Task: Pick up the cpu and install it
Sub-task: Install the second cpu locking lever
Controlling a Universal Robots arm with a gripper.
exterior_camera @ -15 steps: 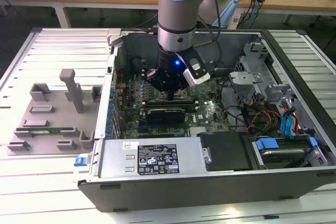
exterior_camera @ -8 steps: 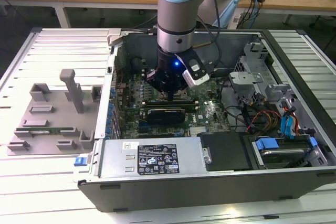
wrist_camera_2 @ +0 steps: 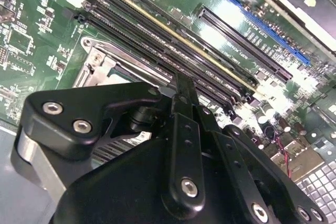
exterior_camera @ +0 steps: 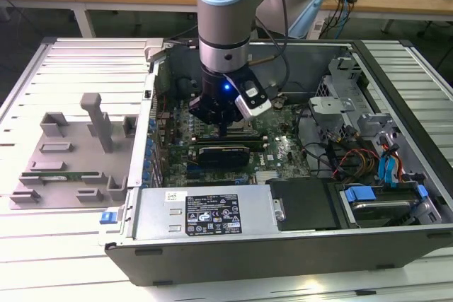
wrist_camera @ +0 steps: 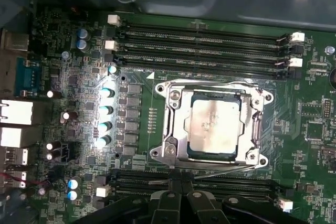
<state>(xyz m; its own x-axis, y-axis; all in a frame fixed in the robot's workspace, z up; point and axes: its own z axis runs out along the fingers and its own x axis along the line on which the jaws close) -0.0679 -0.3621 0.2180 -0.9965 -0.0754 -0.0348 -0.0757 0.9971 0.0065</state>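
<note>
The cpu (wrist_camera: 214, 125), a square chip with a silvery-grey top, lies flat inside the metal socket frame (wrist_camera: 173, 94) on the green motherboard in the first wrist view. My gripper (wrist_camera: 181, 186) hovers just beside the socket's edge, fingers closed together and holding nothing. In the exterior view the gripper (exterior_camera: 222, 131) hangs low inside the open computer case, over the middle of the board, and covers the socket. In the second wrist view the black gripper (wrist_camera_2: 181, 85) points down at the board next to a corner of the socket frame (wrist_camera_2: 100, 56).
Long memory slots (wrist_camera: 199, 40) run along both sides of the socket. A black card (exterior_camera: 223, 153) sits nearer the case front. Drive cage and cables (exterior_camera: 354, 153) crowd the exterior view's right. A grey fixture tray (exterior_camera: 71, 153) lies outside the case at the exterior view's left.
</note>
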